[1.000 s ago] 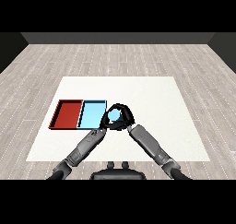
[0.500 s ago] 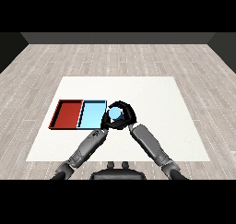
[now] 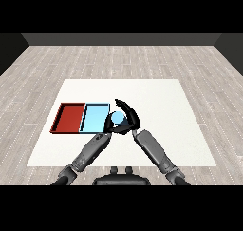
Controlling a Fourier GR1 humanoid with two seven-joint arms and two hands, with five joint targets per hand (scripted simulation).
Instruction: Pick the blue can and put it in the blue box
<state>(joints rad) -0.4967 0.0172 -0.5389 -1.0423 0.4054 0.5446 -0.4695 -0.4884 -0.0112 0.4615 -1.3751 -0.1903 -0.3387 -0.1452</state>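
Head view, nearest to me: two grey forearms rise from the lower corners and meet just right of the trays. My right hand [image 3: 129,117] is opening off the blue can [image 3: 118,118], fingers straightening out beyond its far right side. The can sits just off the right edge of the light blue tray [image 3: 95,117], not yet over it; I cannot tell from here whether it is clear of the surface [image 3: 156,101] or resting on it. My left hand [image 3: 108,125] is tucked against the can's near left side, and I cannot make out how it is set.

I judge the grasp made and the carry in hand. The next move calls for a short shift to the left until the can is over the tray floor, then a lowering and a release, with my left hand carrying the can and my right hand kept out of the path.

The can is a small cylinder with a pale, smooth, round top. Both trays are shallow rectangles with low raised rims, the red tray [image 3: 70,118] touching the blue one on its left. The surface is flat, matt white. Beyond it runs a floor [image 3: 121,59] of pale grey planks.
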